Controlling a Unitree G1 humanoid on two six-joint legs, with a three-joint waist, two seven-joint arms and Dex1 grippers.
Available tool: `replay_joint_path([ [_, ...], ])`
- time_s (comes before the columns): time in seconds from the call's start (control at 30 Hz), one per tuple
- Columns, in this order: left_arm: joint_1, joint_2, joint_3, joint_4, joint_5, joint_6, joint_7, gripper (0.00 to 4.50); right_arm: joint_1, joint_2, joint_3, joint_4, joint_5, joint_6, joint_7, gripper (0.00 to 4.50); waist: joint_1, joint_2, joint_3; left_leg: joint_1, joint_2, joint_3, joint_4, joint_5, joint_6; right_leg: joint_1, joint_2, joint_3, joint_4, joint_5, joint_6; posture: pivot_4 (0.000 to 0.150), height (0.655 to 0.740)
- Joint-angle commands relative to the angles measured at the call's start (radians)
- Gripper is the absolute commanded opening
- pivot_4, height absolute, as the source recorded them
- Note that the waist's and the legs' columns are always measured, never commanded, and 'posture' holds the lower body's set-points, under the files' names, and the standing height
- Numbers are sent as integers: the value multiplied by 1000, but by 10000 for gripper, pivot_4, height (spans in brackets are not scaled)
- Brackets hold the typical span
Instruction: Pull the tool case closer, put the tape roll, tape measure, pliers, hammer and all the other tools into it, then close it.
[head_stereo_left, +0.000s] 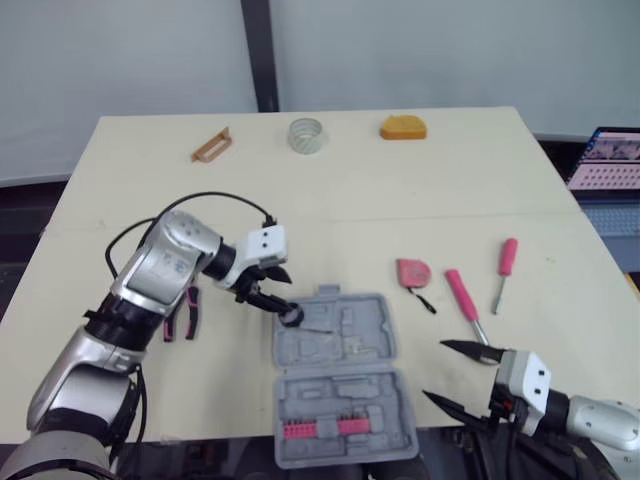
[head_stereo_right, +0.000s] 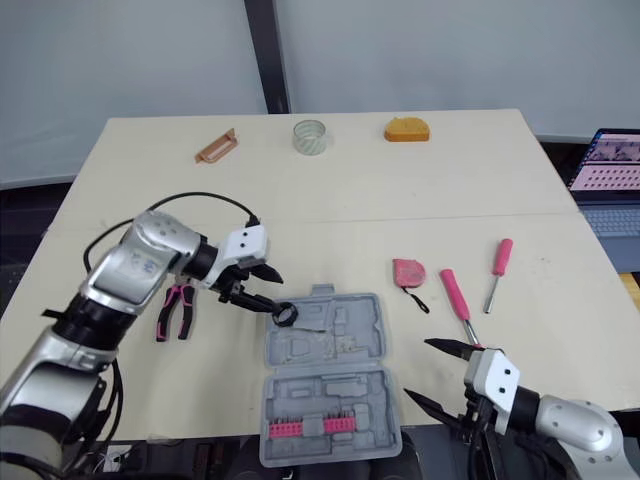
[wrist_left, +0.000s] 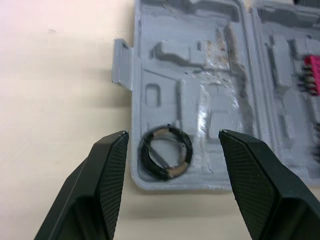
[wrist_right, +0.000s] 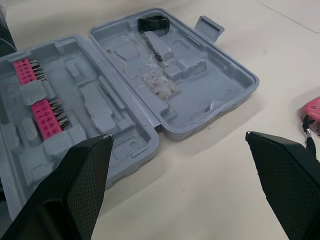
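Left pincer (wrist_left: 173, 134) astride tape roll (wrist_left: 165, 160)

Matt grey plastic tool case (head_stereo_left: 335, 375)

Table (head_stereo_left: 350, 190) w/ tool case (head_stereo_left: 362, 328), pliers (head_stereo_right: 175, 315), tape measure (head_stereo_left: 411, 271), tape roll (head_stereo_left: 307, 135), screwdriver, hammer

A lab-like test room: bare cream table (head_stereo_left: 340, 190), grey partition panels (head_stereo_left: 120, 60) behind, an open laptop (head_stereo_left: 608, 160) alongside.
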Motion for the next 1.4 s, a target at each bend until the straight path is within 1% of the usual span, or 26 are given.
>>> replay_joint_path([
  [0.03,51,-16,41,-39,-17,-44,69,30897,-4,-2,-18,-28,15,4,-11,45000,0,0,0,0,0,0,0,0,0,0,0,0,0,0,0,1500,7400],
  [0.33,142,-95,62,-23,-1,-195,231,30897,-8,0,-20,-37,11,19,-22,45000,2,0,0,0,0,0,0,0,0,0,0,0,0,0,0,1500,7400],
  [0.63,186,-111,78,-62,-39,-155,257,30897,11,0,-30,-31,14,7,-21,45000,2,0,0,0,0,0,0,0,0,0,0,0,0,0,0,1500,7400],
  [0.67,186,-111,81,-64,-41,-151,258,28584,13,1,-31,-29,14,4,-20,45000,3,0,0,0,0,0,0,0,0,0,0,0,0,0,0,1500,7400],
  [0.73,186,-113,87,-67,-45,-142,267,22234,16,2,-33,-24,14,-1,-17,45000,2,0,0,0,0,0,0,0,0,0,0,0,0,0,0,1500,7400],
  [0.8,187,-111,85,-70,-45,-143,271,12975,18,3,-35,-20,14,-5,-14,45000,1,0,0,0,0,0,0,0,0,0,0,0,0,0,0,1500,7400],
  [1.13,212,-106,89,-86,-58,-149,275,12975,24,2,-36,3,16,-28,-5,45000,1,0,0,0,0,0,0,0,0,0,0,0,0,0,0,1500,7400],
  [1.4,260,-102,99,-60,-38,-196,305,12975,26,2,-35,7,13,-33,-9,45000,2,0,0,0,0,0,0,0,0,0,0,0,0,0,0,1500,7400],
])
